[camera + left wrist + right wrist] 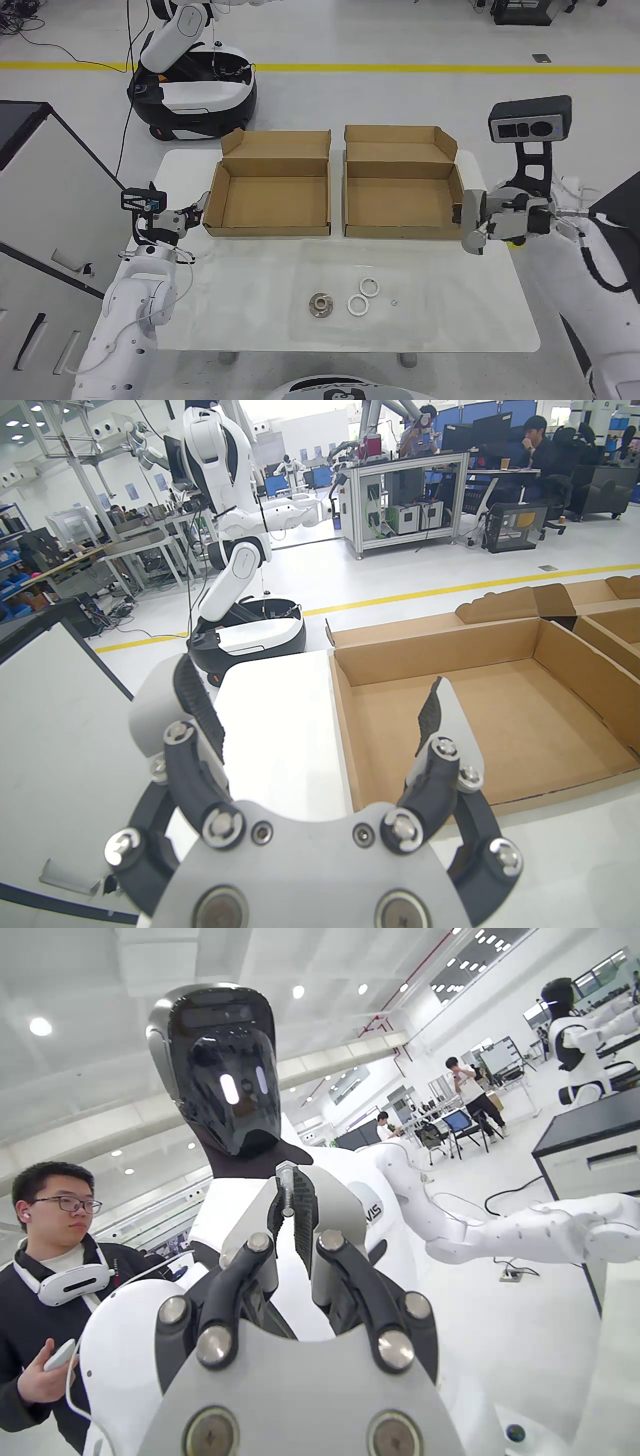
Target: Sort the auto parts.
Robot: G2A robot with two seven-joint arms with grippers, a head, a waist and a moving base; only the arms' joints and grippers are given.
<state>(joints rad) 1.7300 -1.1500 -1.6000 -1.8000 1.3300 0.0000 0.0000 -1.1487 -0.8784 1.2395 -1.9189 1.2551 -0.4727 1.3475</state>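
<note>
Sorting station, top and wrist views. The right gripper (pixel 292 1180), at the right of the top view just outside the right-hand carton (pixel 400 231), pinches a threaded bolt (pixel 286 1195) between fingers pressed almost together. The left gripper (pixel 312 695), fingers spread and empty, hangs beside the left-hand carton (pixel 268 230). On the table (pixel 250 310), lower centre of the top view, lie a flanged metal hub (pixel 319 304), two white rings (pixel 357 305) and one tiny part (pixel 393 301) that we cannot identify.

Risks, as we judge them:
- The bolt is caught only at the pad tips, so it may pivot or slip.
- Let go here, it would likely land outside the carton.
- Nothing marks which carton takes which part, so mis-sorting is possible.
- The rings may roll if nudged.

We find no legible label on cartons or parts.
</note>
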